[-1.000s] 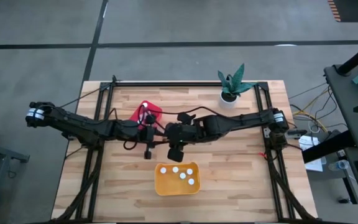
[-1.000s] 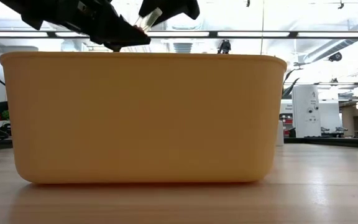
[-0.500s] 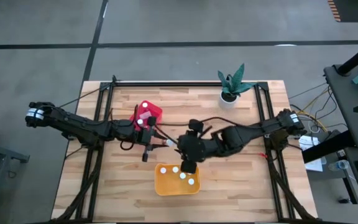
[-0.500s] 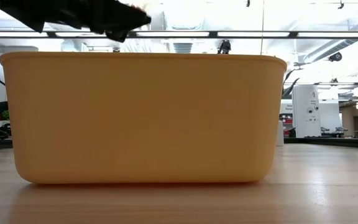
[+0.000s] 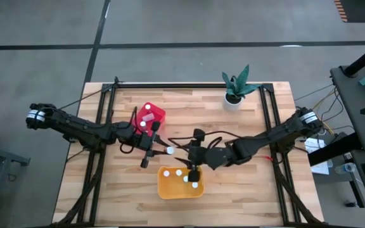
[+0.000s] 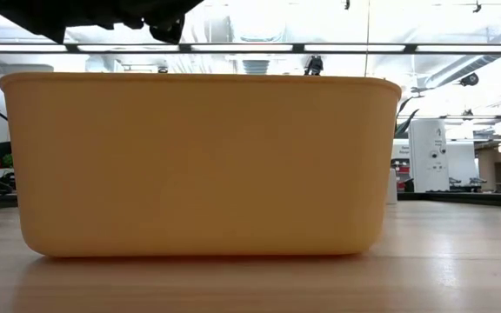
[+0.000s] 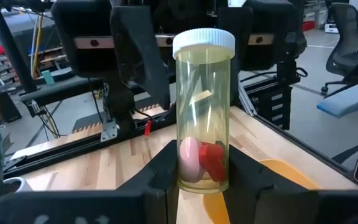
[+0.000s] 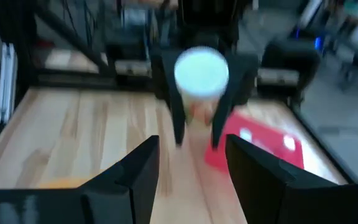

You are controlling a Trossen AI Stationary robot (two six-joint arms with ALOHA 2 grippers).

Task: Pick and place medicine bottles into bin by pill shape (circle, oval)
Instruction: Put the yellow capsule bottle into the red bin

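Left gripper (image 7: 201, 180) clamped on upright medicine bottle (image 7: 202, 112), between red bin (image 5: 149, 114) and yellow bin (image 5: 163, 187). Right gripper (image 8: 188, 165) part open, empty, above yellow bin. Risk: collision between close-set arms; misjudged pill shape, wrong bin.

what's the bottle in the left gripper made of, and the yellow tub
The bottle looks like clear, glossy plastic, possibly glass: the pills show through its wall. Its white cap looks like ribbed opaque plastic. The yellow tub looks like matte moulded plastic, with rounded corners and a rolled rim.
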